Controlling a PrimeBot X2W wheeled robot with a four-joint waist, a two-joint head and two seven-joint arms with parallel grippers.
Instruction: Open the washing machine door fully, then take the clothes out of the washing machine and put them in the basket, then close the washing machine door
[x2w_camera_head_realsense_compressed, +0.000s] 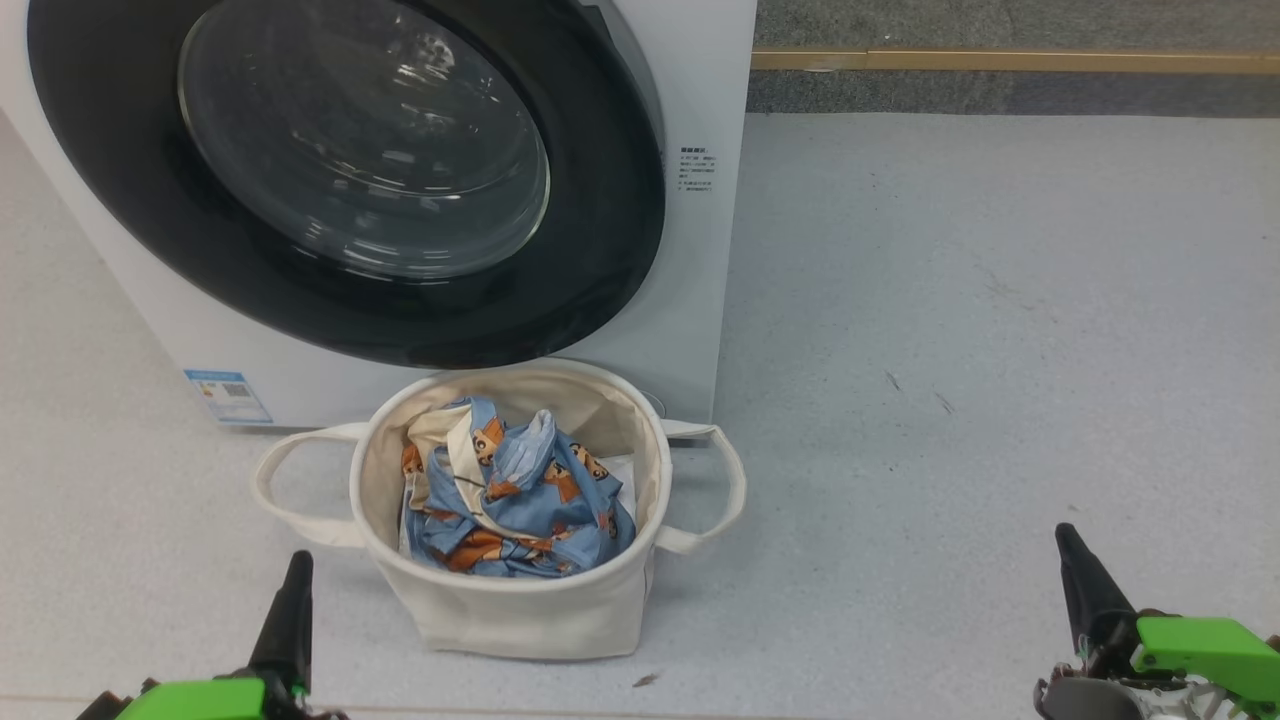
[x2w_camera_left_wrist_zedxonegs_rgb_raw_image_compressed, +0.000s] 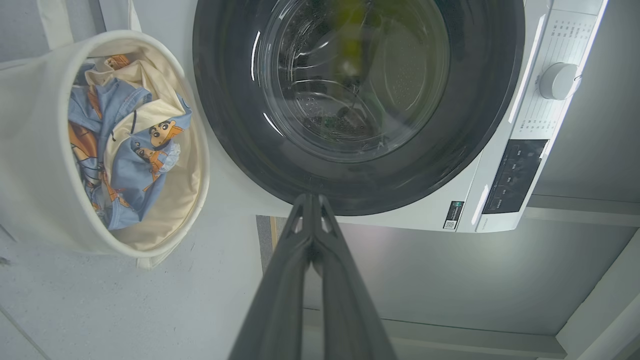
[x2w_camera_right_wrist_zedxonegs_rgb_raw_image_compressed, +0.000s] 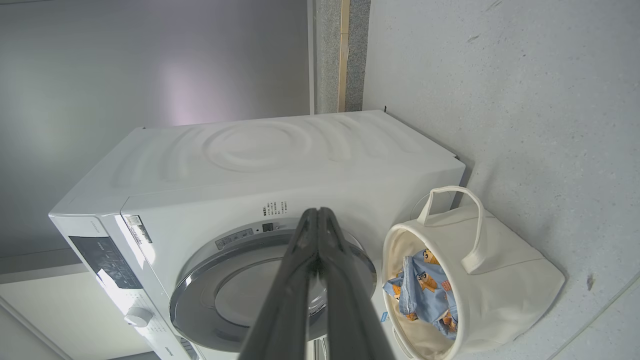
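Note:
The washing machine (x2w_camera_head_realsense_compressed: 680, 300) stands at the upper left of the head view, its black-rimmed door (x2w_camera_head_realsense_compressed: 360, 170) flat against the front, glass dome in the middle. Directly before it sits the cream basket (x2w_camera_head_realsense_compressed: 520, 610) with the light blue bear-print clothes (x2w_camera_head_realsense_compressed: 520, 495) heaped inside. My left gripper (x2w_camera_head_realsense_compressed: 296, 565) is at the lower left, shut and empty, a short way left of the basket. My right gripper (x2w_camera_head_realsense_compressed: 1066, 535) is at the lower right, shut and empty, far from the basket. The left wrist view shows the door (x2w_camera_left_wrist_zedxonegs_rgb_raw_image_compressed: 360, 175), clothes (x2w_camera_left_wrist_zedxonegs_rgb_raw_image_compressed: 125, 150) and basket (x2w_camera_left_wrist_zedxonegs_rgb_raw_image_compressed: 40, 175); the right wrist view shows the machine (x2w_camera_right_wrist_zedxonegs_rgb_raw_image_compressed: 280, 165) and basket (x2w_camera_right_wrist_zedxonegs_rgb_raw_image_compressed: 505, 275).
Pale speckled floor (x2w_camera_head_realsense_compressed: 980, 350) spreads to the right of the machine and basket. A dark strip with a wooden edge (x2w_camera_head_realsense_compressed: 1000, 62) runs along the far side. The machine's control panel and dial (x2w_camera_left_wrist_zedxonegs_rgb_raw_image_compressed: 557, 81) face the left wrist view.

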